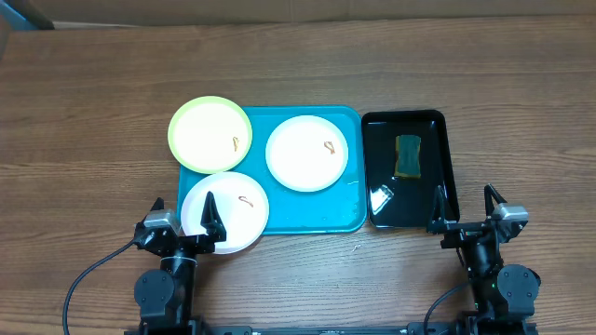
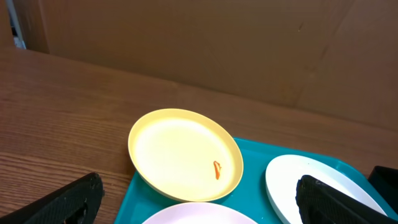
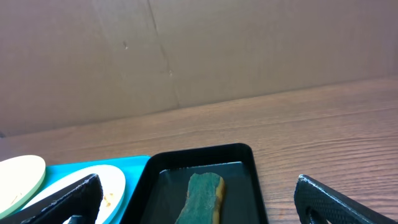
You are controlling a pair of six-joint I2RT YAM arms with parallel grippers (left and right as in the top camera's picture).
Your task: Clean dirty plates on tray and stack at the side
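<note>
Three plates lie on the turquoise tray [image 1: 349, 209]. The pale yellow-green plate [image 1: 209, 133] overhangs its far-left corner, a white plate [image 1: 307, 153] lies at the far right, and another white plate [image 1: 228, 209] overhangs the near-left edge. Each bears a small orange-brown smear. In the left wrist view the yellow-green plate [image 2: 185, 154] lies ahead, with both white plates at the bottom edge. My left gripper [image 1: 182, 220] is open and empty at the near white plate's front rim. My right gripper [image 1: 464, 208] is open and empty at the black tray's front right corner.
A glossy black tray [image 1: 447, 158] stands right of the turquoise tray and holds a green and yellow sponge [image 1: 408, 154], also seen in the right wrist view [image 3: 202, 199]. A brown cardboard wall [image 2: 249, 43] stands behind the wooden table [image 1: 93, 93].
</note>
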